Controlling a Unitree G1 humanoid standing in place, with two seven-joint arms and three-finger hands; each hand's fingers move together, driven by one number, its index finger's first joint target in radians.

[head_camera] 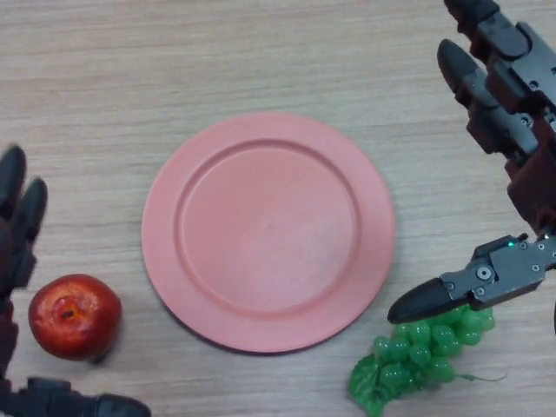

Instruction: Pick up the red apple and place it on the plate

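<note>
The red apple (75, 316) lies on the table at the lower left, just left of the pink plate (165, 217), which has nothing on it. My left hand (19, 228) is at the left edge around the apple, its fingers up and to the left of it and its thumb low at the bottom edge; no part of it touches the apple. My right hand (495, 87) hangs open at the right edge, fingers spread at the upper right and thumb stretched out above the grapes.
A bunch of green grapes (415, 356) lies at the lower right, partly under the right thumb, close to the plate's rim. The wooden table (261, 52) runs on beyond the plate.
</note>
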